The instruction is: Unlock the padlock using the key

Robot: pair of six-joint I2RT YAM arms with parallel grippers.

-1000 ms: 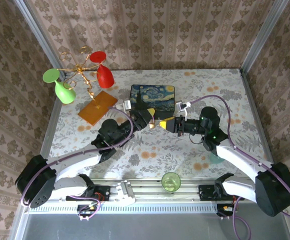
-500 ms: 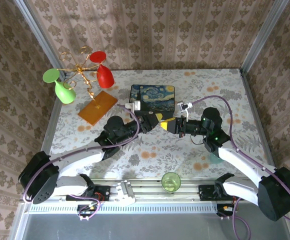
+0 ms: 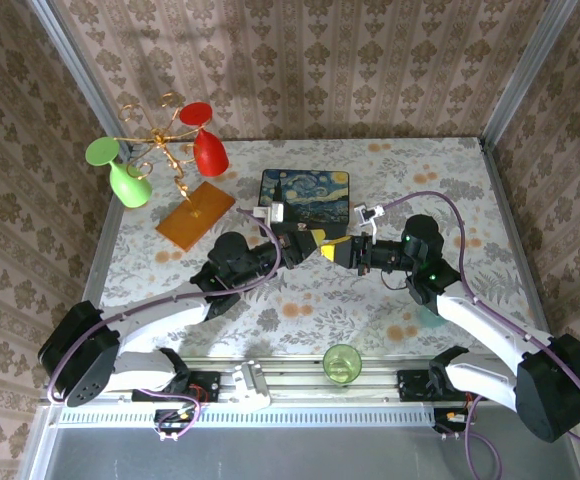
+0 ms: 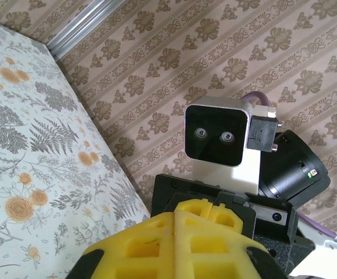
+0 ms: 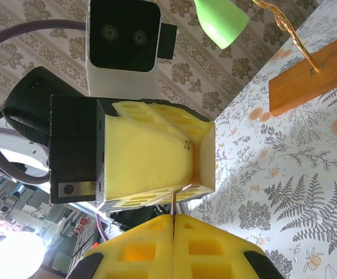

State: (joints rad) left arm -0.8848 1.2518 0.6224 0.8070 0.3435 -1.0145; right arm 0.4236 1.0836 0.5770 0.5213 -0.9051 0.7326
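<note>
Floral-print desk (image 3: pixel 410 170), walled on three sides by brown damask wallpaper (image 3: pixel 320 60).

Overhead view: both arms reach in to mid-desk, just near of a painted box (image 3: pixel 305 195). Left end effector (image 3: pixel 313 243) and right end effector (image 3: pixel 348 250) meet tip to tip, yellow pads touching. Far left: a gold wire stand (image 3: pixel 155 140) on a wooden base (image 3: pixel 195 212), with a green glass (image 3: pixel 120 170) and a red glass (image 3: pixel 205 140) hung on it. A small green cup (image 3: pixel 342 362) sits at the near edge, between the arm bases. From this height nothing between the pads can be made out.

Right wrist view gives the detail. Its own pads (image 5: pixel 145 244) are pressed flat together, and a thin dark metal sliver, the key (image 5: pixel 174 208), stands up out of their seam. The sliver's upper end meets the lower edge of the left arm's pads (image 5: pixel 151 157), which are clenched.

Left wrist view: own pads (image 4: pixel 139 250) closed to a bare seam. Whether anything is nipped there cannot be told. The other arm's camera housing (image 4: pixel 218 139) faces the lens at close range. Key hidden from this side.

Padlock: position cannot be told.
</note>
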